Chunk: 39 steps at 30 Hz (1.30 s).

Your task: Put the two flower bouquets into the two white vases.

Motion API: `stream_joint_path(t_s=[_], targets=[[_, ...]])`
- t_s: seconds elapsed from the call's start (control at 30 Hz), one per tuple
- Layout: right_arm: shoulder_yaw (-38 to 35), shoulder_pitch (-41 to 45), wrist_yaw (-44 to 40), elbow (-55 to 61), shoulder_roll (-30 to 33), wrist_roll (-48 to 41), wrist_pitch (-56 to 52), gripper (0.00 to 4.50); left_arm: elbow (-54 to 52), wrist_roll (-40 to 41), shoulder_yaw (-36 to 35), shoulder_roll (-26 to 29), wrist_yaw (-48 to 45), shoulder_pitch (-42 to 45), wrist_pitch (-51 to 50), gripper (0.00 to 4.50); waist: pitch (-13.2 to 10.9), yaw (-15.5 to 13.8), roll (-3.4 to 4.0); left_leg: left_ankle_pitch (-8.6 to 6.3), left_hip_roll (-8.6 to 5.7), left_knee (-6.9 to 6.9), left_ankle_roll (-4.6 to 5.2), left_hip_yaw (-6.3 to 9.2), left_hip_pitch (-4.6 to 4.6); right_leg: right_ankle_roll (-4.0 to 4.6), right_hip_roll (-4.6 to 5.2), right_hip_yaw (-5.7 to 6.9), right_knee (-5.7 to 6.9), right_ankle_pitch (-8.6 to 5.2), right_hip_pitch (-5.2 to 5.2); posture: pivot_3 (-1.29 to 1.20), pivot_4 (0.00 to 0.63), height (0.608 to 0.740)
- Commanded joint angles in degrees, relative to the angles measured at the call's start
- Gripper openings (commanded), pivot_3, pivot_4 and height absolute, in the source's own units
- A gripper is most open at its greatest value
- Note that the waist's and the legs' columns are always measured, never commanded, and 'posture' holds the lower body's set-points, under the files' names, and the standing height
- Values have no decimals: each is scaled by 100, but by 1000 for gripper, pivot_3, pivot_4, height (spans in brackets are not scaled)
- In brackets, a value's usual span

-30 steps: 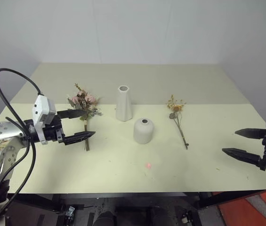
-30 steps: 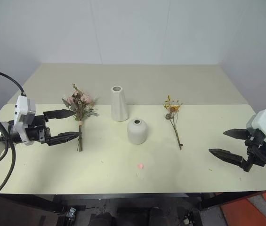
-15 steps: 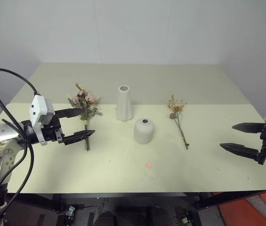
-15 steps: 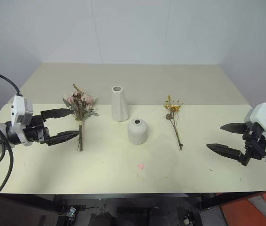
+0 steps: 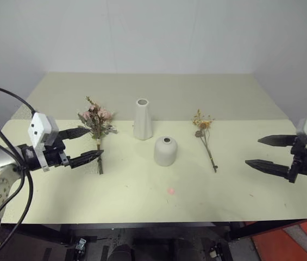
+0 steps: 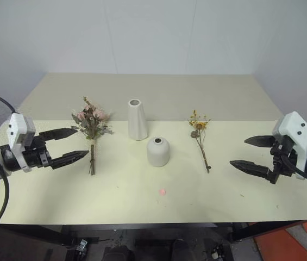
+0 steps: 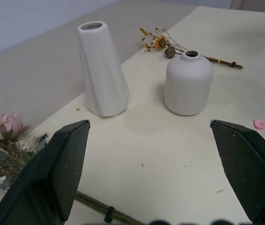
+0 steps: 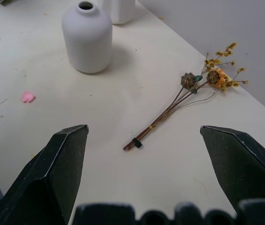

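Left of the tall tapering matte white cone vase (image 5: 143,119), the bushy pink-rose dried bouquet (image 5: 96,122) lies stem toward the robot, just beyond the spread, empty left gripper (image 5: 90,144); the right gripper (image 5: 267,151) is likewise spread and empty.

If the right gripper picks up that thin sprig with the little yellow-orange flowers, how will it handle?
The thin dried sprig with tiny yellow-orange flowers probably weighs very little, given its few wiry stems. Lying flat on the cream table, those stems may slip between the fingers unless pinched near the dark tie at the stem end. The dried heads look brittle and might shed.
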<state>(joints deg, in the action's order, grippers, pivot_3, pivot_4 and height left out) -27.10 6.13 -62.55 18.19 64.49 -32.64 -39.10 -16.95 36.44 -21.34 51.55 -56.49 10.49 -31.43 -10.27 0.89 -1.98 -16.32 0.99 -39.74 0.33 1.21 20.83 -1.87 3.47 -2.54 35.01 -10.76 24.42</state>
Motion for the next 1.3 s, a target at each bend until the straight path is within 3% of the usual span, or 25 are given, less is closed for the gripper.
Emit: stream_joint_path(t_s=[0.03, 0.53, 0.63, 0.8, 1.1, 1.3], targets=[[131, 227, -41, -151, 65, 74, 242, 4500, -448, 227, -398, 93, 164, -118, -151, 4470, 0, -5, 0, 0, 0, 0, 0, 0, 0, 0, 0, 0, 0, 0, 0, 0, 150, 740], [151, 275, -8, -107, 32, 32, 226, 4500, -373, 152, -286, 218, 146, -95, -149, 4470, -1, -16, 3, 0, -1, 0, 0, 0, -1, 1, 0, 1, 1, 0, 0, 0, 150, 740], [125, 269, 26, -33, 32, -14, 191, 4500, -356, 149, -210, 181, 486, 20, -412, 4470, -1, -16, 3, 0, -1, 0, 0, 0, 0, 1, 0, 1, 0, 0, 1, 0, 150, 740], [528, 668, 26, 115, -10, -177, 186, 4500, -501, 177, -23, -29, 1931, 518, -1730, 4470, -2, 3, 2, 0, -1, 0, 0, 1, -3, 0, 0, -1, 1, 0, -2, 0, 150, 740], [1329, 1666, 135, 446, -343, -459, 81, 4500, -845, 122, -87, -1475, 4620, 1843, -4407, 4470, -5, -11, -4, 0, -6, -1, 0, 12, 3, 32, 2, 4, 2, 22, 1, 0, 150, 740], [1652, 1853, 116, 591, -483, -491, 122, 4500, -588, -141, -113, -1868, 5138, 2373, -5457, 4470, -5, -18, -5, 0, -12, -2, -1, 19, 6, 35, 4, 9, 2, 25, 0, 0, 150, 740]])
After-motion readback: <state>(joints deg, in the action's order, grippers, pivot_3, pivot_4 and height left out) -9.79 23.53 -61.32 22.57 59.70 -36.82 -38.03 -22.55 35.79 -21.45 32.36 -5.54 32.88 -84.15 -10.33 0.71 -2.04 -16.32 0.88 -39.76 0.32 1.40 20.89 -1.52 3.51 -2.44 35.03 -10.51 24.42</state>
